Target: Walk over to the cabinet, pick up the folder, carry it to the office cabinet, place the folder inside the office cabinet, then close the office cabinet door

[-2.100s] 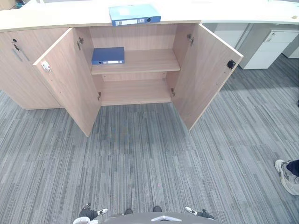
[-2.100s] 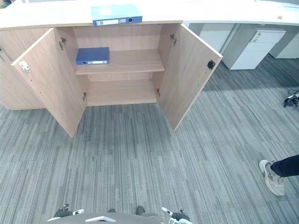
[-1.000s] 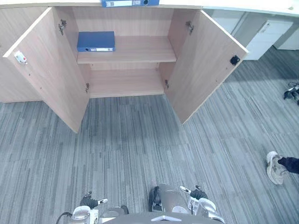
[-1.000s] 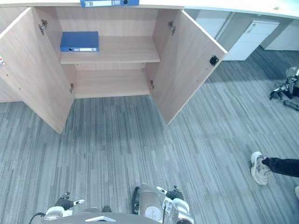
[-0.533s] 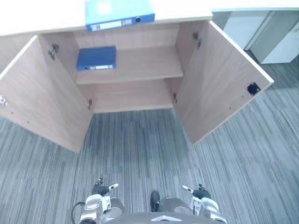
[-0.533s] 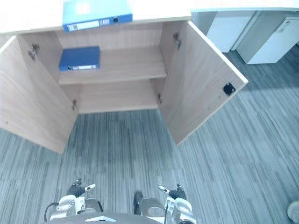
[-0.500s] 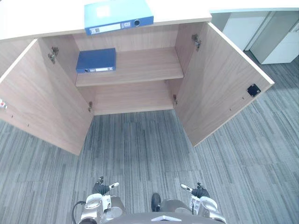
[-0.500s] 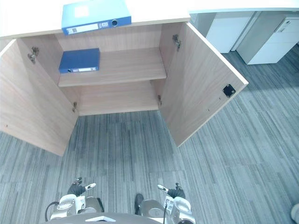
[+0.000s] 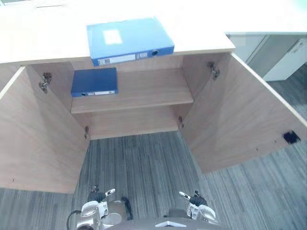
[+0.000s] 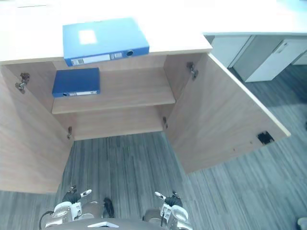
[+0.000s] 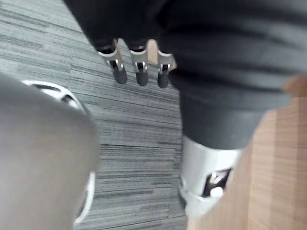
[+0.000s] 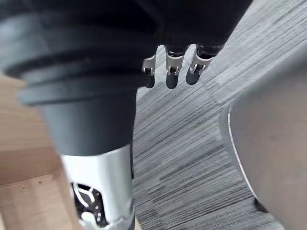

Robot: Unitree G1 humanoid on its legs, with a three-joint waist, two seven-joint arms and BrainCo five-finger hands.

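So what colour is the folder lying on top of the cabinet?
The folder is light blue, seen best in the left eye view.

left door (image 9: 38,139), right door (image 9: 240,120) open | upper shelf (image 9: 148,91): dark folder (image 9: 94,82) left, rest bare | lower shelf (image 9: 134,128) bare

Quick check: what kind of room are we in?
Likely an office: grey striped carpet, a wooden cabinet with both doors open, a light blue folder on top, a dark blue folder on its shelf, white drawer units beyond.

L door (image 9: 33,139): cut by edge | top folder (image 9: 129,39) spine print: too small | shelf folder (image 9: 94,81) label: same
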